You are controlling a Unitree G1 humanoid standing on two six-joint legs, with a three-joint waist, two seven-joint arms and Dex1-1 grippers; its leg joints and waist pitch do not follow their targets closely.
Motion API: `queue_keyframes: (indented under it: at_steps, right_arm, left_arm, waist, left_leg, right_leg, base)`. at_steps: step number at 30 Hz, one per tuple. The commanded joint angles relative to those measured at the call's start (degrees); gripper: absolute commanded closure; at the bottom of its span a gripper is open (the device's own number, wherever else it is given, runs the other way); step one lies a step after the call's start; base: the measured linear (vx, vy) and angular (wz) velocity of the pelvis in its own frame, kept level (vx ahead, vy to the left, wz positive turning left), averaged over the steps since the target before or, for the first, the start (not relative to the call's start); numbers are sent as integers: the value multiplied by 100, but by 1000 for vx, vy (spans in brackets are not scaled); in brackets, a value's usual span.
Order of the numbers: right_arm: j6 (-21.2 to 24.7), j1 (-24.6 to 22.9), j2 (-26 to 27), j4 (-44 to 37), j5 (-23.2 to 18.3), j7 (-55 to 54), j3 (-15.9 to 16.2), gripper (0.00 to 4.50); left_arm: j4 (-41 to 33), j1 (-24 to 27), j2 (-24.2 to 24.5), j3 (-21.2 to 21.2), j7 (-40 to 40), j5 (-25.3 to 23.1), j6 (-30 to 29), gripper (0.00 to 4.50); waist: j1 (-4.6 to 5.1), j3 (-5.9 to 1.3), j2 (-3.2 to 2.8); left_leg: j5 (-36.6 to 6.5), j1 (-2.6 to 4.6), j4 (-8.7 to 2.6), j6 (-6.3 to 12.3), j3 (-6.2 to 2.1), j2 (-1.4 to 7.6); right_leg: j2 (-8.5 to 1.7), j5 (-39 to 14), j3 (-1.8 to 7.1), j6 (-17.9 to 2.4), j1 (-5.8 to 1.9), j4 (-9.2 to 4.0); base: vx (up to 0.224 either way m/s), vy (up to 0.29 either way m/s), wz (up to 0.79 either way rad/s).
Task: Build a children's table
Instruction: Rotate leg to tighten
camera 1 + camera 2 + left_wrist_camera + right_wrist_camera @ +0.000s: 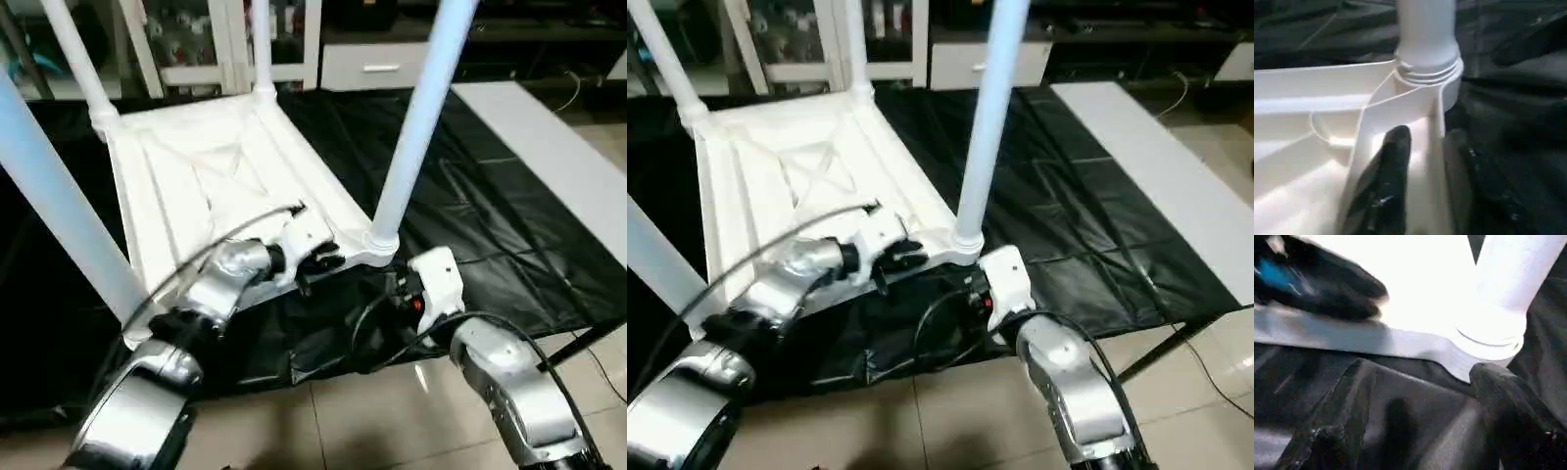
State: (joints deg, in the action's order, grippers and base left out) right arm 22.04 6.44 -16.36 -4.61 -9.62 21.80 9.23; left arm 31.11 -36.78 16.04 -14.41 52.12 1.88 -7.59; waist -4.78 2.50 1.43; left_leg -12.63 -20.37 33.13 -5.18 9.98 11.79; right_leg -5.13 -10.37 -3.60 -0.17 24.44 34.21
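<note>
The children's table lies upside down on a black sheet, its ribbed tabletop (196,166) facing up. Its legs stand in the corner sockets: near right (416,127), near left (59,206) and two at the back (78,59). My left gripper (318,262) sits at the tabletop's near rim beside the near-right socket (1425,83). One finger (1383,186) is inside the rim wall and the other outside, standing apart. My right gripper (402,284) is low at the same corner, and its fingers (1508,406) stand wide open over the sheet below the socket.
The work table's bare white top shows beside the black sheet (470,215) to the right. White cabinets (372,64) stand at the back. Tiled floor (372,421) runs in front of the sheet, with a cable (598,367) at the right.
</note>
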Motion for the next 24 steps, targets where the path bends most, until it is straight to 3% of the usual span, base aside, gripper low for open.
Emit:
queue_keyframes:
  at_steps: [1, 3, 5, 7, 9, 11, 15, 17, 21, 22, 24]
  right_arm:
    - [60, -21, -90, -66, -33, 67, -141, 115]
    - [59, 1, -111, -22, -36, 100, -178, 115]
    - [46, 50, -118, 38, -24, 128, -189, 115]
    - [47, 105, -109, 72, -24, 136, -184, 115]
    - [41, 132, -97, 85, -27, 150, -179, 115]
    - [10, 141, -92, 108, -13, 158, -142, 115]
    - [-21, 153, -79, 141, 50, 162, -115, 115]
    - [-21, 156, -64, 146, 56, 160, -136, 115]
    - [-25, 153, -57, 149, 75, 157, -148, 115]
    - [-31, 139, -59, 148, 81, 158, -147, 115]
    - [-52, 129, -66, 164, 99, 152, -141, 115]
  left_arm:
    - [-801, 222, 218, -16, 547, 318, -696, 291]
    - [-1454, 489, 510, -137, 931, 545, -1094, 266]
    - [-2069, 721, 774, -206, 1178, 790, -1579, 255]
    - [-2378, 853, 993, -301, 1301, 758, -1881, 239]
    - [-2580, 943, 1110, -340, 1233, 637, -2078, 220]
    - [-2278, 867, 1035, -354, 676, 82, -1988, 196]
    - [-1545, 587, 903, -374, -260, -639, -1623, 176]
    - [-1364, 460, 841, -331, -684, -724, -1613, 155]
    - [-1081, 241, 751, -352, -1227, -809, -1632, 134]
    - [-878, 146, 654, -430, -1354, -850, -1508, 123]
    - [-471, -12, 386, -455, -1668, -959, -1133, 116]
  waist:
    - [-49, -379, 26]
    - [-30, -332, 44]
    - [-47, -313, 20]
    - [-52, -270, 23]
    - [-42, -248, 18]
    - [-26, -217, 32]
    - [-63, -266, 36]
    - [-58, -275, 43]
    - [-42, -283, 53]
    - [-53, -280, 45]
    - [-69, -292, 65]
  left_leg:
    - [715, 45, -252, 826, 39, 100]
    - [357, 49, -285, 706, 65, 109]
    - [-8, 69, -322, 513, 63, 134]
    - [-445, 68, -370, 255, 74, 126]
    - [-696, 56, -401, 117, 59, 134]
    - [-1218, 81, -431, -89, 38, 116]
    - [-889, 49, -416, -114, 4, 83]
    - [-916, 23, -408, -130, -1, 86]
    - [-891, -23, -409, -133, -24, 75]
    - [-928, 9, -402, -124, -13, 68]
    - [-872, 6, -391, -101, -18, 70]
  right_leg:
    - [-272, 1184, 228, -1739, -409, -105]
    - [-246, 581, 233, -1644, -387, -157]
    - [-264, 97, 243, -1539, -379, -187]
    - [-245, -400, 253, -1374, -365, -240]
    - [-254, -725, 257, -1242, -374, -263]
    - [-257, -1745, 266, -802, -346, -394]
    - [-249, -1512, 263, -628, -375, -378]
    - [-237, -1291, 257, -719, -380, -347]
    - [-240, -1349, 242, -692, -405, -352]
    - [-229, -1415, 241, -691, -369, -371]
    - [-233, -1320, 241, -726, -379, -358]
  base:
    - [0, 0, 0]
    - [0, 0, 0]
    - [0, 0, 0]
    - [0, 0, 0]
    - [-58, -12, 1]
    - [-62, -16, 1]
    - [0, 0, 0]
    - [0, 0, 0]
    - [0, 0, 0]
    - [0, 0, 0]
    - [0, 0, 0]
